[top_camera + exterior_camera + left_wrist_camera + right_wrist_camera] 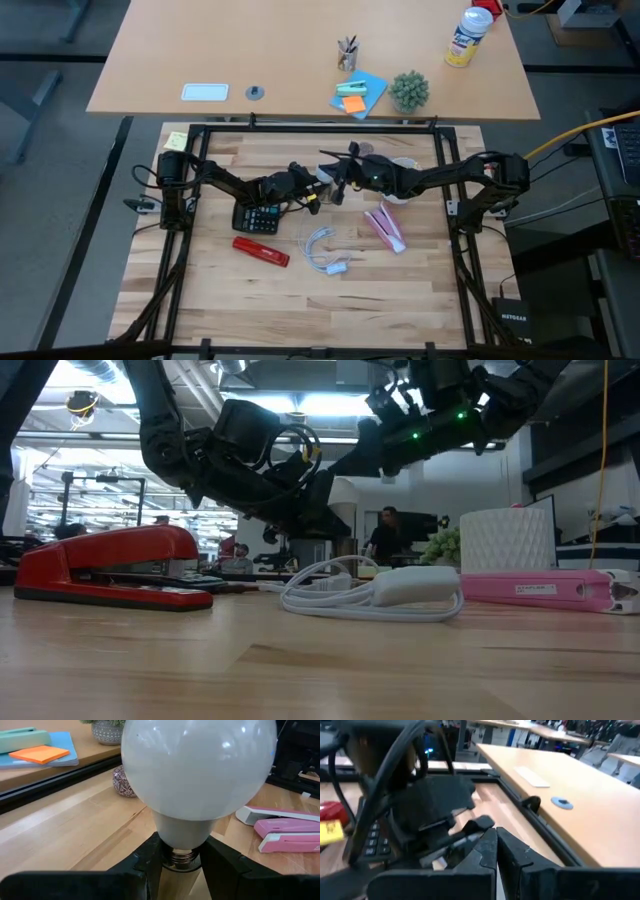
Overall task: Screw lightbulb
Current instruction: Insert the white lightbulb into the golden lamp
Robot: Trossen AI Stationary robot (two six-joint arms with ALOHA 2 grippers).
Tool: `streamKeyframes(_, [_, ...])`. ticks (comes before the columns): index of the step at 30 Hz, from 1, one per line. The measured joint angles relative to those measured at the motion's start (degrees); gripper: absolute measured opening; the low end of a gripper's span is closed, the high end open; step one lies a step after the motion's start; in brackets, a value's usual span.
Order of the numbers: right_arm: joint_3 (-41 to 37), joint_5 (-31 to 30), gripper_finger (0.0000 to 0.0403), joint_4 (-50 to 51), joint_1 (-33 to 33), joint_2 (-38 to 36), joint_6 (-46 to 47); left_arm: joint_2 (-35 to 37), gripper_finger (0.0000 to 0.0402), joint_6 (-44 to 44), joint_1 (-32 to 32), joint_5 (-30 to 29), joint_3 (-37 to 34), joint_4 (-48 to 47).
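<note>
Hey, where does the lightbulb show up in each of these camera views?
High view: lightbulb small, center, between the two grippers.
Low view: partly visible, a pale shape near the center.
Left wrist view: fills the frame, screw end held in the left gripper.
Right wrist view: cannot make it out.
Shared landmark: pink stapler.

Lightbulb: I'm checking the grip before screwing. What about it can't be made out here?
High view: lightbulb too small, just a white speck.
Left wrist view: its top cut by the edge; left gripper covers the screw end's tip.
Right wrist view: the left arm blocks it.
</note>
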State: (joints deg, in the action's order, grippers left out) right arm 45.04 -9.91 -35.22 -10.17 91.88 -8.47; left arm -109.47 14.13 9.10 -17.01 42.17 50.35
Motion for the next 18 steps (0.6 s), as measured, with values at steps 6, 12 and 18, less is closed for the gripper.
streamKeyframes(6, [0.09, -0.02, 0.0007, 1.93, 0.02, -0.05, 0.47, -0.02, 0.0113, -0.82, 0.0, 0.06, -0.01, -0.26])
streamKeyframes(12, [0.31, -0.09, 0.0007, 4.58, 0.02, -0.31, 0.54, -0.02, 0.0113, -1.07, 0.0, 0.02, -0.02, -0.24])
streamKeyframes(18, [0.31, -0.09, 0.0007, 4.72, 0.02, -0.31, 0.66, -0.04, 0.0113, -1.07, 0.0, 0.02, -0.02, -0.24])
